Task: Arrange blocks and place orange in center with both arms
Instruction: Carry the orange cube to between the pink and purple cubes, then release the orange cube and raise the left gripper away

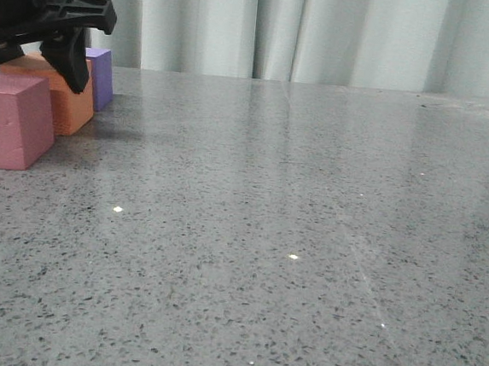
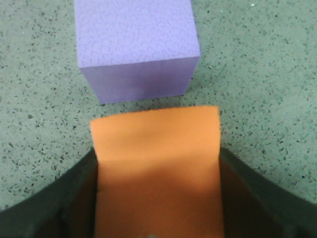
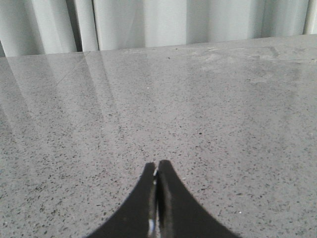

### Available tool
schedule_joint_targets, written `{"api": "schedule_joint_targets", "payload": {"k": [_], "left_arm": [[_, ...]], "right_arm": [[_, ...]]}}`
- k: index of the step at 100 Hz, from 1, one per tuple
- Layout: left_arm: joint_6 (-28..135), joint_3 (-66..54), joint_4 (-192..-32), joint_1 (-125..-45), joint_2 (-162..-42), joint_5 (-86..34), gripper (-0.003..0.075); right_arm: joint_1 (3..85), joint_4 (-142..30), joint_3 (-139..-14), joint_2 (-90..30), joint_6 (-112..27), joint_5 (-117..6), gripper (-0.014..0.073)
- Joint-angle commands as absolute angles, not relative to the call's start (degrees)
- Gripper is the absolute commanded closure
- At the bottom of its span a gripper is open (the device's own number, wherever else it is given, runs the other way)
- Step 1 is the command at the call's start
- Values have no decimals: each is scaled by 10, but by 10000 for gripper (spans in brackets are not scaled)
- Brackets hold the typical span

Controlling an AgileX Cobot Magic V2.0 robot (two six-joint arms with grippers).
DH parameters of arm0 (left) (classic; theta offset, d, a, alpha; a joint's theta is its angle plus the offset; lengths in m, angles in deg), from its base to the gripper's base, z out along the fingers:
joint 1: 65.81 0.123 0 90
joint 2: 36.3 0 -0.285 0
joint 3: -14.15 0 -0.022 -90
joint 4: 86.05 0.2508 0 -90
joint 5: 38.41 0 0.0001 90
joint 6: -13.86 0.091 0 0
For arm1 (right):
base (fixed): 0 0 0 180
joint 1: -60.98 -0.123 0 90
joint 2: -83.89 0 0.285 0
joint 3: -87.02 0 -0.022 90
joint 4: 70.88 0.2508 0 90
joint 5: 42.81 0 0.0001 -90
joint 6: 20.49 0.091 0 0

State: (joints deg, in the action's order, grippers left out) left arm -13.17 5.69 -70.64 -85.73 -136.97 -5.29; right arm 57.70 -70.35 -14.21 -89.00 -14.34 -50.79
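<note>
3 cubes [image 1: 10,120] beside left claw [image 1: 62,60]

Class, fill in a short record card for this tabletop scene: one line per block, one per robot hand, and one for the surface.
pink-red block: nearest the camera at the table's left edge, untouched
orange block: between the left hand's fingers, behind the pink-red one
purple block: just beyond the orange one, small gap between them
left hand: straddling the orange block, fingers at its sides
right hand: shut, holding nothing, over bare table
table: grey speckled stone, curtain behind
</note>
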Motion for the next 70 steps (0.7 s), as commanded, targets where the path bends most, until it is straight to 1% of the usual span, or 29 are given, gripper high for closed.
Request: {"api": "schedule_joint_targets", "payload": {"k": [1, 3, 6, 11, 17, 21, 24, 52, 70], "left_arm": [[-127, 74, -706, -857, -1354, -74, 307], [-126, 75, -706, -857, -1354, -74, 266], [-126, 76, -706, -857, -1354, -74, 233], [-126, 77, -707, -857, -1354, -73, 148], [-126, 77, -707, -857, -1353, -73, 76], [-126, 77, -707, -857, -1353, -73, 52], [-125, 78, -709, -857, -1352, -72, 43], [-115, 79, -718, -857, -1311, -67, 45], [-114, 79, -717, -857, -1249, -48, 47]], "right_arm": [[581, -703, -150, -903, -147, -459, 661], [581, -703, -150, -903, -147, -459, 661], [581, -703, -150, -903, -147, -459, 661], [581, -703, -150, -903, -147, -459, 661], [581, -703, -150, -903, -147, -459, 661], [581, -703, -150, -903, -147, -459, 661], [581, -703, -150, -903, -147, -459, 661], [581, -703, -150, -903, -147, -459, 661], [581, -703, -150, -903, -147, -459, 661]]}}
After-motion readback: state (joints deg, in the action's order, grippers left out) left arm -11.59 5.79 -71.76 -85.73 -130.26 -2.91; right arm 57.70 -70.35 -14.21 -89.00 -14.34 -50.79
